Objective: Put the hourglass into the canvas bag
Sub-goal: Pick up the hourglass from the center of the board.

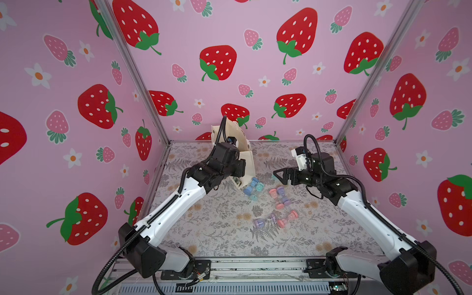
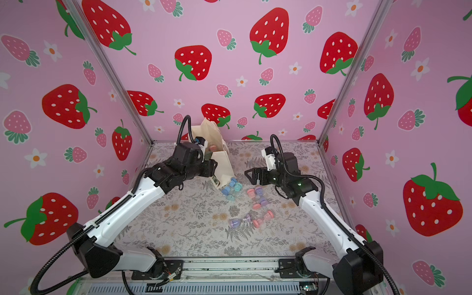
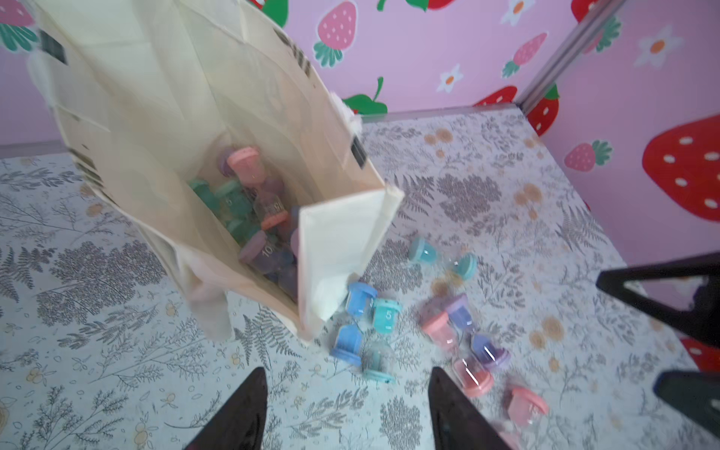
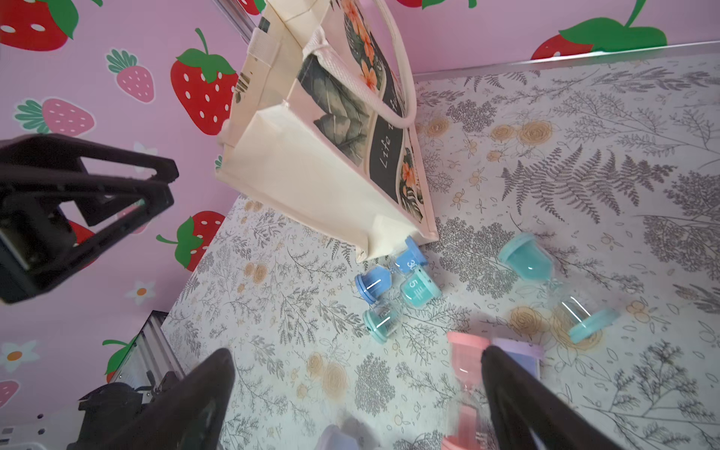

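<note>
Small hourglasses with coloured plastic caps lie on their sides around the middle of the table point(image 1: 204, 229). A blue hourglass point(image 3: 353, 323) and a teal hourglass point(image 3: 382, 343) lie side by side against the near bottom corner of the canvas bag point(image 3: 339, 249). A pink hourglass point(image 3: 454, 350) and a purple hourglass point(image 3: 475, 331) lie paired just to their right, with a few more nearer the front. Other hourglasses point(image 3: 257, 202) are already heaped inside the bag. The cream bag stands far and left of centre, leaning, with its mouth open upward and a dark leaf print on one broad side.

Each hourglass looks light and rigid. Its smooth round caps would let it roll, and the thin clear waist is probably the fragile part. A sound hold would be across the body between the two caps, so the flared caps stop it slipping out.

The left hand point(image 3: 346, 369) hangs in the air in front of the bag, its fingers partly apart and empty. The right hand point(image 4: 358, 355) hovers over the pink and purple pair with its fingers spread wide, gripping nothing.
</note>
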Available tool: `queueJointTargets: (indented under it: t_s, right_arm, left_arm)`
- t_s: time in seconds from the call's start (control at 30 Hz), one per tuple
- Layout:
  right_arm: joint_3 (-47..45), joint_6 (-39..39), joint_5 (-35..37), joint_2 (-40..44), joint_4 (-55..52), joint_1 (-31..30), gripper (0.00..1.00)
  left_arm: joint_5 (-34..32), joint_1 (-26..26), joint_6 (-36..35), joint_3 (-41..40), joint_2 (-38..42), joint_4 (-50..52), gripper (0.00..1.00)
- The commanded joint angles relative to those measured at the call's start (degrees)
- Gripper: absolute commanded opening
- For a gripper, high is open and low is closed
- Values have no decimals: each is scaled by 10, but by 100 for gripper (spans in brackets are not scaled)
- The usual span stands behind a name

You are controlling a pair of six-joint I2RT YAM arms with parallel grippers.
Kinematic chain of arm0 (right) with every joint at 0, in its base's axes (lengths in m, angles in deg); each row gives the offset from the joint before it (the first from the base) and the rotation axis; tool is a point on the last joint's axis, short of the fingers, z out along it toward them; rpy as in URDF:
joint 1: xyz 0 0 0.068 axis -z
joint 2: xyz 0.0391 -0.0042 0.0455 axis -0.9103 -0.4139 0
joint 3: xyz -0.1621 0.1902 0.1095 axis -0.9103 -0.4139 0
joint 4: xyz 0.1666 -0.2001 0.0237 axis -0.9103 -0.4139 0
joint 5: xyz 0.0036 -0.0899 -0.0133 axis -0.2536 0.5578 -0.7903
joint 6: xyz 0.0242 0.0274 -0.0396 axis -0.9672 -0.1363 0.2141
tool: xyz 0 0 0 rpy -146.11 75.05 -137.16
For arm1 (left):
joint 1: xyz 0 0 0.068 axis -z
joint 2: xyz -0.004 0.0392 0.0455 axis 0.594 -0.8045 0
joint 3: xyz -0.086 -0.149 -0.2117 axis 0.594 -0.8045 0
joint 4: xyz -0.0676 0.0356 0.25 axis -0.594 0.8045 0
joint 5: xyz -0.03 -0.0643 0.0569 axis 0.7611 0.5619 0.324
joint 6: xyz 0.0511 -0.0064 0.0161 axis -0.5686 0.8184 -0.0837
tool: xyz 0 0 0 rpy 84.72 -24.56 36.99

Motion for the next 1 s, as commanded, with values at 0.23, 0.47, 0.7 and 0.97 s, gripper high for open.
queueJointTargets:
  t_s: [0.23, 0.47, 0.7, 0.97]
  right_arm:
    - [-90, 11, -12, 12, -5, 2, 99]
    - [-134, 2, -3, 7, 22, 2, 99]
    - [-163, -4, 10, 3, 47, 2, 99]
    - [-170, -5, 11, -4, 58, 3, 99]
  left_arm:
    - [10, 72, 4, -136, 2, -82, 66]
    - [-7, 111, 46, -142, -86, -120, 66]
    - [-39, 123, 88, -102, -192, -114, 66]
    - [-57, 122, 115, -70, -262, -120, 66]
